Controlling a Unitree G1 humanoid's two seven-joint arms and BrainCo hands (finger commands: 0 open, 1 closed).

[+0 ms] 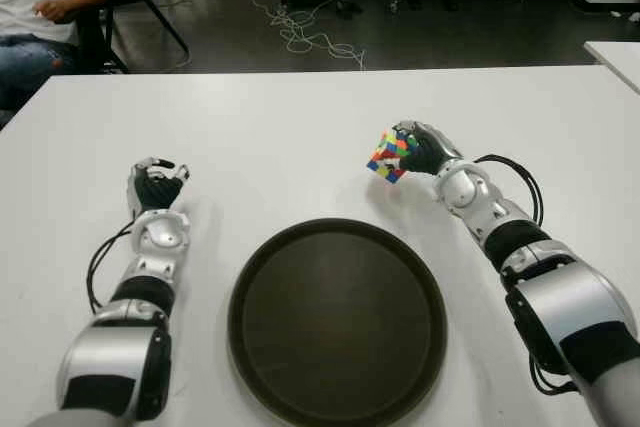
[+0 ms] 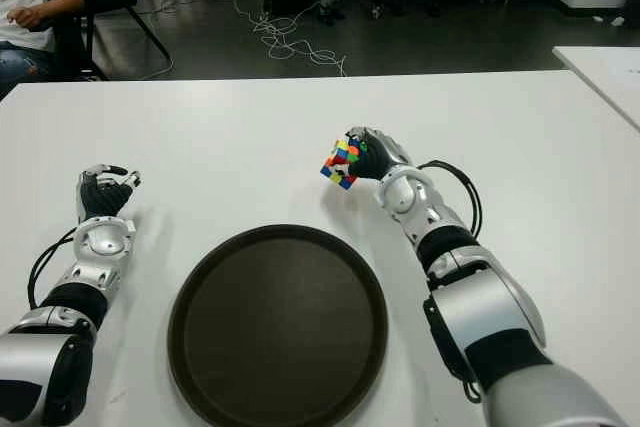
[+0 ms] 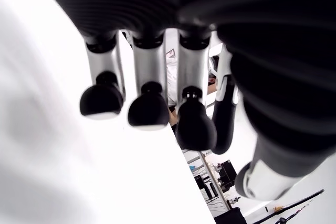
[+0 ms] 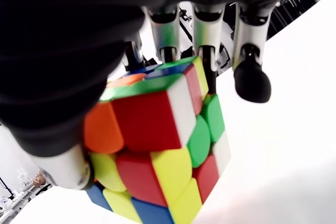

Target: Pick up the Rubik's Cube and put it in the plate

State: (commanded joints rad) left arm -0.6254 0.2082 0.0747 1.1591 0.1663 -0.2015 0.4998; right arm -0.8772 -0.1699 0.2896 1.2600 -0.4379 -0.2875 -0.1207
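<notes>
- Beyond the far right rim of the dark plate [image 1: 336,322], the right hand [image 1: 425,150] is gripping the Rubik's Cube [image 1: 388,156], holding it tilted above the white table [image 1: 300,127]; its fingers [image 4: 251,80] are wrapping over the top face.
- Left of the plate, the left hand [image 1: 155,187] is hanging idle, fingers [image 3: 102,100] loosely curled, holding nothing.
- 1 person [image 1: 40,7] is sitting behind the table's far left corner.

A: What do the arms look like?

B: Silver-grey shells over black joints, with round white wrist housings. The black-palmed left hand [image 1: 155,187] and the black-palmed right hand [image 1: 418,150] match each other.

A: And the fingers?

B: Silver metal segments ending in rounded black rubber fingertips [image 3: 102,100].

A: Any wiring?

B: A thin black cable [image 1: 515,175] loops beside the right forearm, and another [image 1: 98,262] runs along the left forearm.
</notes>
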